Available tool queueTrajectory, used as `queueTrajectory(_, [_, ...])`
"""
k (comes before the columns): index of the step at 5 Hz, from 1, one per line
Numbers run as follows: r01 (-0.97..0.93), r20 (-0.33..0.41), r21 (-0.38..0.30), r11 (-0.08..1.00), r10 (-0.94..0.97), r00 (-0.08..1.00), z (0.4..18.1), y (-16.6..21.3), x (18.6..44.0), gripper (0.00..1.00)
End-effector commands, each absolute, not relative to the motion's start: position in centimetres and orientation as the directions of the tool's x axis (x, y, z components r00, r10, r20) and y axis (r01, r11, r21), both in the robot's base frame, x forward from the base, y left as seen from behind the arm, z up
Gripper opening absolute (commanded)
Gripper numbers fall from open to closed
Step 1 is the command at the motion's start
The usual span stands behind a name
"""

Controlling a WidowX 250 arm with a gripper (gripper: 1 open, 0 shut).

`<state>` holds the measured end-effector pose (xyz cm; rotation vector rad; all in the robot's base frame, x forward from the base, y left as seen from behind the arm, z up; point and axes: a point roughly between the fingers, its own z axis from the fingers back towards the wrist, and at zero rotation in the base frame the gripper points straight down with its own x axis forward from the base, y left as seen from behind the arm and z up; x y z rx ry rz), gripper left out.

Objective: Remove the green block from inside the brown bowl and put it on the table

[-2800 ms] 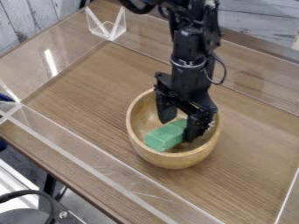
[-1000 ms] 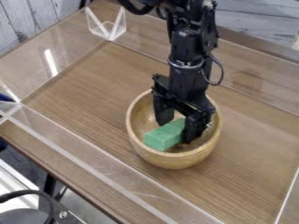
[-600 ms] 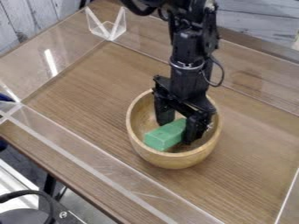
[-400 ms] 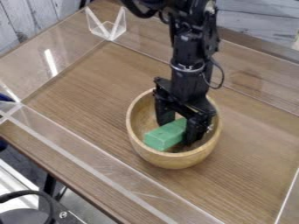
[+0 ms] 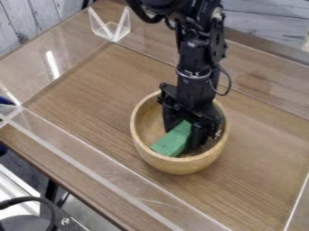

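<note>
The brown bowl [image 5: 147, 153] stands on the table [image 5: 97, 90], right of the middle. Inside it lies the green block [image 5: 172, 143], one end pointing toward the bowl's front-left wall. My black gripper [image 5: 185, 133] reaches straight down into the bowl, its two fingers drawn in against the block's far end, shut on it. The block's lower end rests on or near the bowl's floor. The arm hides the back part of the bowl's inside.
Low clear acrylic walls [image 5: 72, 153] border the table on all sides. A clear bent acrylic piece [image 5: 111, 27] stands at the back left corner. A dark round object [image 5: 31, 217] sits below the table's front edge.
The fingers were already close around the block's far end before and are still there. The block looks slightly more tilted. The arm has stayed over the bowl.
</note>
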<state>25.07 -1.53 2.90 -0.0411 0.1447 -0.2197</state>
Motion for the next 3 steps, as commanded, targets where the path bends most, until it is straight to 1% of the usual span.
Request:
queueTrajectory(1, [0.206,-0.086,-0.045,0.978,-0.209,0.974,4.6,-1.2,26.0,0.0])
queueTrajectory(2, [0.201,-0.075,-0.042,0.979,-0.204,0.976,5.4,-1.0,26.0,0.0])
queueTrajectory(3, [0.193,-0.05,-0.036,0.98,-0.195,0.98,6.9,-0.8,26.2,0.0])
